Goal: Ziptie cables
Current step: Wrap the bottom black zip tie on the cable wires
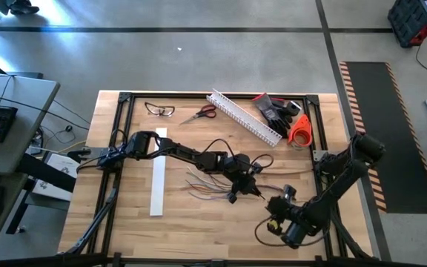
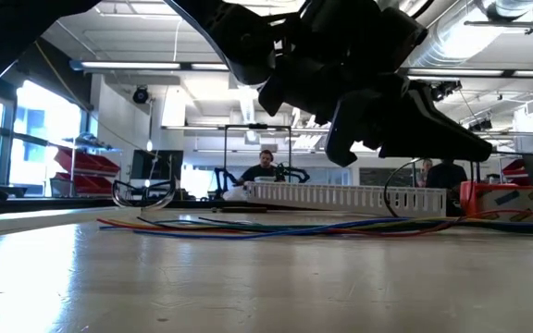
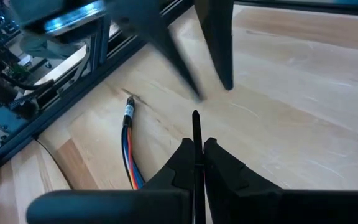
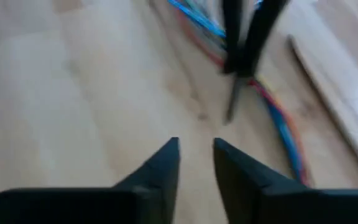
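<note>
Passing a ziptie (image 3: 196, 134): the left gripper (image 3: 195, 163), jaws clamped on the strip, holds it just beside the cables (image 1: 207, 185) on the table (image 1: 124, 215). The right gripper (image 4: 196, 163), slightly parted and empty, faces the strip's tip; it must likely close there. Containers appear in the background.
</note>
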Robot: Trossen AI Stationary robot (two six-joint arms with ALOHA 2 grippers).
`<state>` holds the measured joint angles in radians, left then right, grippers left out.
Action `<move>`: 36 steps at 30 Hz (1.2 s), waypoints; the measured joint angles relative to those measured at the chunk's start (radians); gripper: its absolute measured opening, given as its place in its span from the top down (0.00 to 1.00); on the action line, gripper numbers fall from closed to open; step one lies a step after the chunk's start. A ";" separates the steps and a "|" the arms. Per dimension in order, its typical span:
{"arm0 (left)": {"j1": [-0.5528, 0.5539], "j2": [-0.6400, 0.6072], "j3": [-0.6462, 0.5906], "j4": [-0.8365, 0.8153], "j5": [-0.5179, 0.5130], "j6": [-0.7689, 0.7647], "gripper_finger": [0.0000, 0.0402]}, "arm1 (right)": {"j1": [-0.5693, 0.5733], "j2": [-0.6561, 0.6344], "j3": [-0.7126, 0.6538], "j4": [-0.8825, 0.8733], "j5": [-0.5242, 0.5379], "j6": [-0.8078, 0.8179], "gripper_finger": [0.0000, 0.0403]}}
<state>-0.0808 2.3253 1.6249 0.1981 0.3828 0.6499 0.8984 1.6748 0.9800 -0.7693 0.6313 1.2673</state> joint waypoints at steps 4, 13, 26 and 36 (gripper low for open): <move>-0.005 0.000 0.000 0.000 0.000 -0.003 1.00 | -0.056 -0.001 0.000 -0.057 -0.074 -0.010 0.60; -0.008 0.000 0.000 -0.003 0.000 -0.003 1.00 | -0.174 -0.001 0.000 0.018 -0.101 -0.071 0.51; -0.008 0.000 0.000 -0.012 -0.003 -0.003 1.00 | -0.197 -0.001 0.018 0.026 -0.135 -0.075 0.98; 0.005 0.000 0.000 -0.026 0.004 -0.010 1.00 | -0.074 0.034 0.019 0.007 -0.156 0.156 1.00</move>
<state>-0.0753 2.3249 1.6249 0.1722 0.3870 0.6397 0.8247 1.7086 0.9993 -0.7625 0.4748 1.4232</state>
